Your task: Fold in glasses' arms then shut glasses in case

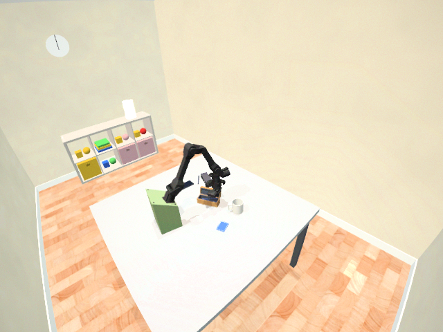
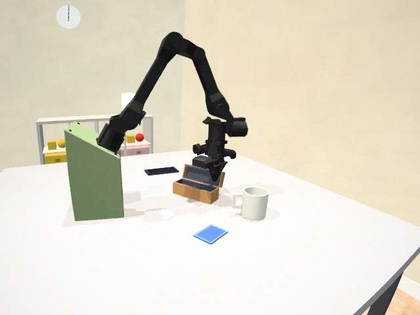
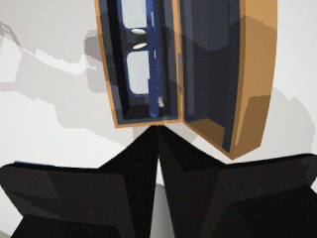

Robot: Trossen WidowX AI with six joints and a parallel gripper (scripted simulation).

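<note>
The glasses [image 3: 143,47] lie folded in the open case [image 3: 250,79], which sits mid-table with the mug [image 2: 254,202] at its 4 o'clock in the exterior view. The lid [image 2: 200,174] stands upright. The gripper [image 2: 214,177], pinched together and empty, hangs pointing down at the lid's end, likely to nudge it shut.

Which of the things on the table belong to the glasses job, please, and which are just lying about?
Part of the job:
- glasses, blue, lying in the case
- case, wooden, lid open
- tool, shut on nothing, next to the lid

Just lying about:
- white mug
- blue flat square
- dark slab
</note>
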